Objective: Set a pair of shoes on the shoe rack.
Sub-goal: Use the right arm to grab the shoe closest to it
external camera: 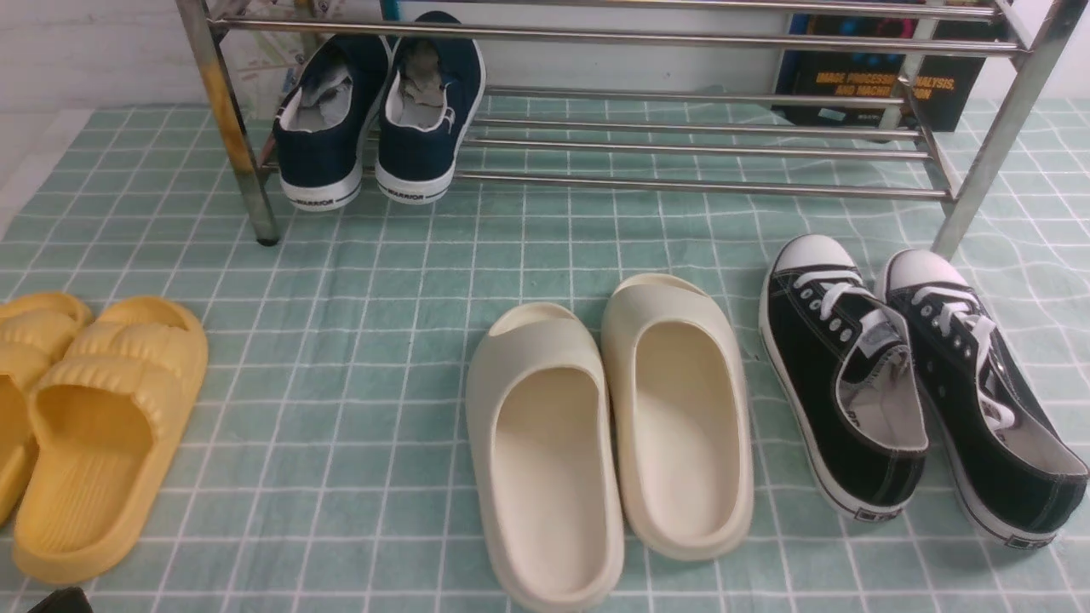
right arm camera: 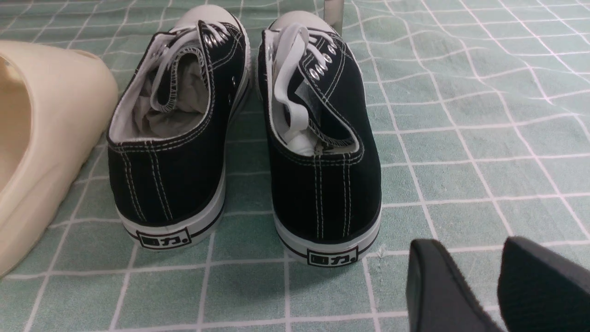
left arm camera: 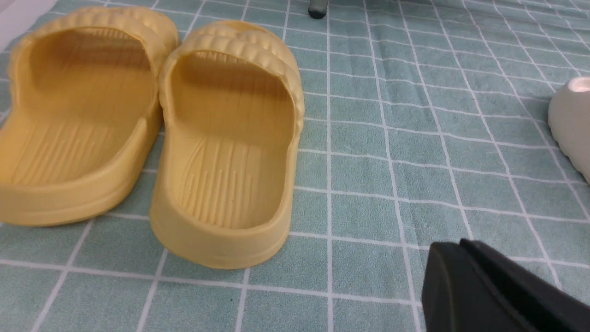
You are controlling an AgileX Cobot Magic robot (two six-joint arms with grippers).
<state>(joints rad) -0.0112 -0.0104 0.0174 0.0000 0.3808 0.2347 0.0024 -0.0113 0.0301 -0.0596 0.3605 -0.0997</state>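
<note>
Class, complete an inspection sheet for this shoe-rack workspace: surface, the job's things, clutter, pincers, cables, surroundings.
Surface: green checked cloth, slightly wrinkled on the right.
Job's things: black sneakers side by side on the cloth, toes toward the shoe rack, not yet on it.
Clutter: navy slip-ons on the rack's lower rails, left end; cream slides and yellow slides on the cloth.
Pincers: left pincer shut, empty; right pincer open, empty, behind the sneakers' heels.
Cables: nothing seen.
Surroundings: white wall; dark box with orange print behind the rack.
</note>
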